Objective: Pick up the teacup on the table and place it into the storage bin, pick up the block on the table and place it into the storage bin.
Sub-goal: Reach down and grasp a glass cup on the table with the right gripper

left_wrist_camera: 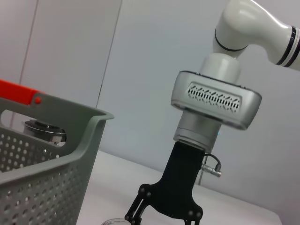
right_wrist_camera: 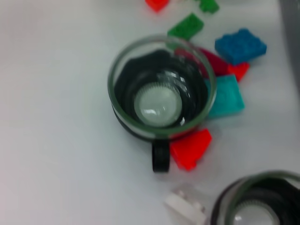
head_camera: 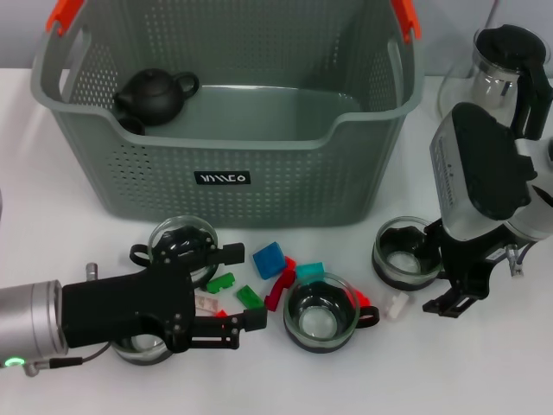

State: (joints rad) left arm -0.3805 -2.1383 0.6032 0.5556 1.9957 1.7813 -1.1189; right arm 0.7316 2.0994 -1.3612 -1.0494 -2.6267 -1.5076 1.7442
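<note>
The grey-green storage bin (head_camera: 259,164) stands at the back with a black teapot (head_camera: 154,93) inside it. Several glass teacups sit in front of it: one at the left (head_camera: 181,245), one in the middle (head_camera: 321,313), one at the right (head_camera: 404,252). Loose blocks lie between them: blue (head_camera: 269,259), teal (head_camera: 309,272), red (head_camera: 279,288), green (head_camera: 250,296). My left gripper (head_camera: 238,290) is held up and open, its fingers spanning the green blocks, above another teacup (head_camera: 138,347). My right gripper (head_camera: 454,303) hangs open just right of the right teacup. The right wrist view looks down on the middle teacup (right_wrist_camera: 161,86).
A glass kettle with a black lid (head_camera: 510,60) stands at the back right. A clear block (head_camera: 396,304) lies between the middle and right teacups. The bin's orange-red handle tabs (head_camera: 65,13) rise above its rim. In the left wrist view the bin corner (left_wrist_camera: 89,126) is close.
</note>
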